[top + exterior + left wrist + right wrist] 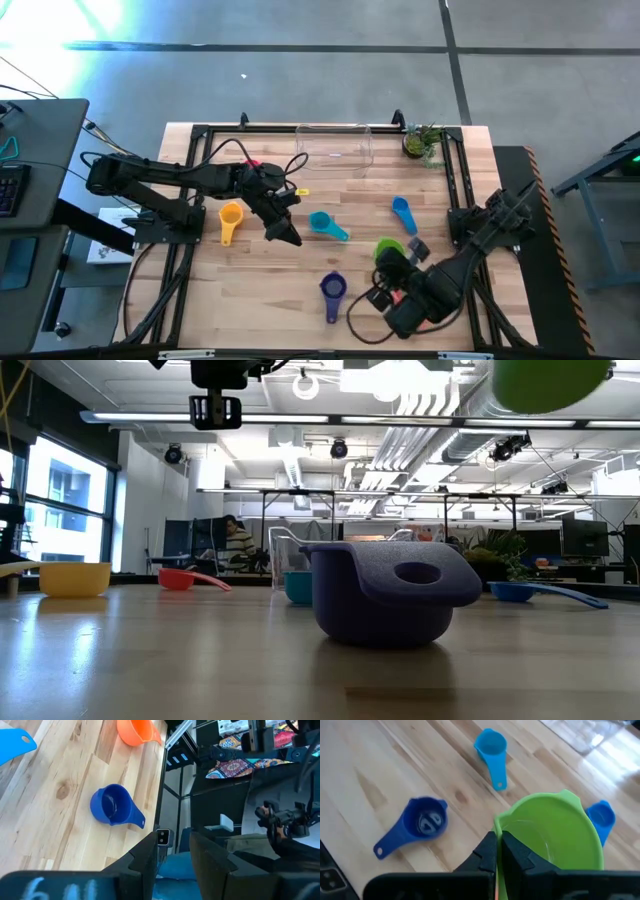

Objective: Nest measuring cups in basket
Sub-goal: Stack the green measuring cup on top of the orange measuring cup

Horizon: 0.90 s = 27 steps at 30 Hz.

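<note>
My right gripper is shut on a green measuring cup, held high above the table; in the low view its underside shows at the top. My left gripper hovers open above the table's middle, touching nothing. On the wood rest a purple-blue cup, a teal cup, a blue cup, a yellow-orange cup and a red cup. The clear basket stands at the far edge. My right gripper pinches the green cup's rim on the side nearest the wrist, one finger outside the wall and one finger over the inside. The cup is lifted clear of the table, its mouth facing the wrist camera.
A small potted plant stands right of the basket at the far edge. A black frame runs around the wooden top. Bare wood lies between the cups and in front of the basket. A person sits far behind the table.
</note>
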Each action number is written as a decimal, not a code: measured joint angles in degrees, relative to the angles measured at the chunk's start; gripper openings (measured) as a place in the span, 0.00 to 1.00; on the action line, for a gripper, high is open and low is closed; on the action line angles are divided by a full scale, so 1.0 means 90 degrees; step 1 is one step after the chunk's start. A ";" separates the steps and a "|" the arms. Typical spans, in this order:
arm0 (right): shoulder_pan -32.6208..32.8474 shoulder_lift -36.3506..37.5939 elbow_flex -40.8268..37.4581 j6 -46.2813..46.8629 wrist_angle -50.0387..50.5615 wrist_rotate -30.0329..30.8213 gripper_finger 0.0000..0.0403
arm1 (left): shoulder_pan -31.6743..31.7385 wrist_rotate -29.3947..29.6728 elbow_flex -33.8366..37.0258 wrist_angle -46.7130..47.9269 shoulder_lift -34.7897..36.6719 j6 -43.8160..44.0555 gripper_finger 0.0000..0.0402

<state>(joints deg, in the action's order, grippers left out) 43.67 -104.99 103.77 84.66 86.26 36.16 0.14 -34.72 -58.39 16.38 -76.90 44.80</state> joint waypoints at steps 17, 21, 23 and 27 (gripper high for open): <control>0.0865 -0.0005 -0.1052 0.1057 -0.0506 -0.0877 0.00 | 0.0000 0.0002 0.0000 0.0005 -0.0002 0.0063 0.26; 0.0905 -0.0005 -0.1352 0.1050 -0.0792 -0.1172 0.00 | 0.0036 0.0002 0.0000 0.0005 -0.0002 0.0068 0.26; 0.0905 -0.0005 -0.1542 0.1047 -0.1016 -0.1281 0.00 | 0.0072 0.0023 0.0000 0.0005 -0.0002 0.0069 0.26; 0.0905 -0.0005 -0.1950 0.1013 -0.1613 -0.1412 0.00 | 0.0156 0.0051 0.0002 0.0002 -0.0002 0.0132 0.26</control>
<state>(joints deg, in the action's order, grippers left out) 51.81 -105.03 86.21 93.78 71.74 23.46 1.55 -34.26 -58.37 16.40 -76.93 45.99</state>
